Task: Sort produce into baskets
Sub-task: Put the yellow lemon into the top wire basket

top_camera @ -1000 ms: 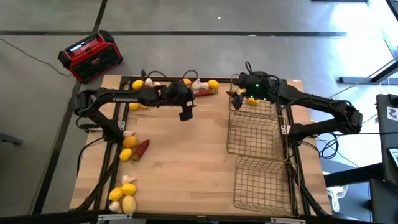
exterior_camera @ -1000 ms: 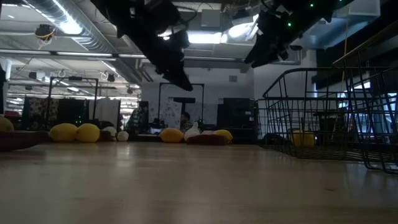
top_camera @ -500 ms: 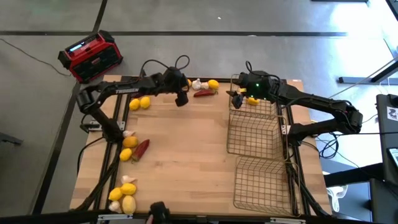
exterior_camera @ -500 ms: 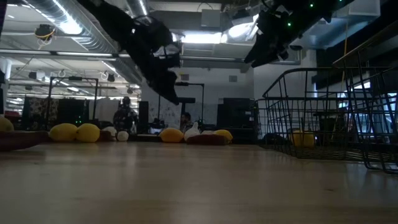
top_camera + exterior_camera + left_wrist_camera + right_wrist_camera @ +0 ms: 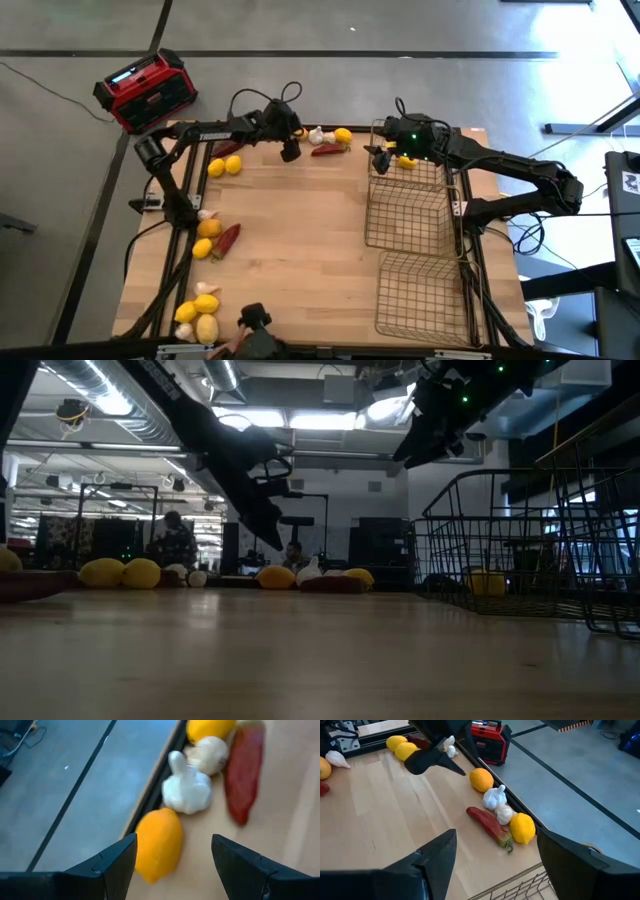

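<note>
High view: the table (image 5: 300,250) is our landmark. Two baskets (image 5: 410,225) run in a line down its right side; only the far one holds anything, a single lemon (image 5: 407,161). The rest of the produce sits loose: one cluster along the table's far edge, more down its left edge.

Right gripper (image 5: 378,158) hangs over the far basket's left rim, jaws apart, nothing between them. Left gripper (image 5: 289,152) hovers above the far-edge cluster, fingers (image 5: 117,862) spread and empty.

Step in hand, we reckon: left arm picks from that cluster. The left wrist view shows a lemon (image 5: 156,845) between the spread fingers, right at the table's edge rail, with a garlic bulb (image 5: 188,790) touching it and a red chili (image 5: 243,772) near beyond. We'd centre on the lemon, drop straight down, keep clear of the rail and garlic, and close gently since it can roll.
</note>
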### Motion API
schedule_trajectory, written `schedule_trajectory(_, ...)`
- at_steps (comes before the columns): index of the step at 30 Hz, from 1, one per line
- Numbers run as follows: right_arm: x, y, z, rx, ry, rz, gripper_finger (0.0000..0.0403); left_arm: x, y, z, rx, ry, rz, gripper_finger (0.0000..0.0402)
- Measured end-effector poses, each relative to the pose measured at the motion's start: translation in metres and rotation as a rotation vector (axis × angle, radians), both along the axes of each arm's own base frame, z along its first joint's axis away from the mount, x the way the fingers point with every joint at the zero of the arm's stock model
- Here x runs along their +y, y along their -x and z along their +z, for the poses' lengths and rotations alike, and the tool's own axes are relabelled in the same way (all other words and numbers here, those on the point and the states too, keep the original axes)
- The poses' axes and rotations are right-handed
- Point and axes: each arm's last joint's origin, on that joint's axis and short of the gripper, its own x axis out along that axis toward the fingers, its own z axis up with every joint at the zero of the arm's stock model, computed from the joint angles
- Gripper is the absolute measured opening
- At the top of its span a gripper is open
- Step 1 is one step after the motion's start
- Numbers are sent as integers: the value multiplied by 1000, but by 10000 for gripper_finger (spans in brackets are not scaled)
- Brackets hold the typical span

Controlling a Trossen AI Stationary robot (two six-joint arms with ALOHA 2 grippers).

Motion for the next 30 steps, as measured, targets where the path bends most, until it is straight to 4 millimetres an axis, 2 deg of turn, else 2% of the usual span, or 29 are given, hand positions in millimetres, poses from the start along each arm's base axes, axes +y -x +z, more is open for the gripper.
schedule_trajectory(7, 0, 0, 0, 1, 1, -2, 273, 18, -7, -3, -17, 23, -7, 253)
schedule_trajectory(16, 0, 1, -1, 13, -4, -3, 273, 40, -13, -29, 48, 52, -1, 253)
schedule_trajectory(22, 1, 1, -2, 26, -10, -3, 273, 44, -10, -46, 87, 118, -6, 253)
schedule_trajectory(30, 1, 2, -3, 38, -16, -3, 273, 45, -6, -55, 98, 176, -17, 251)
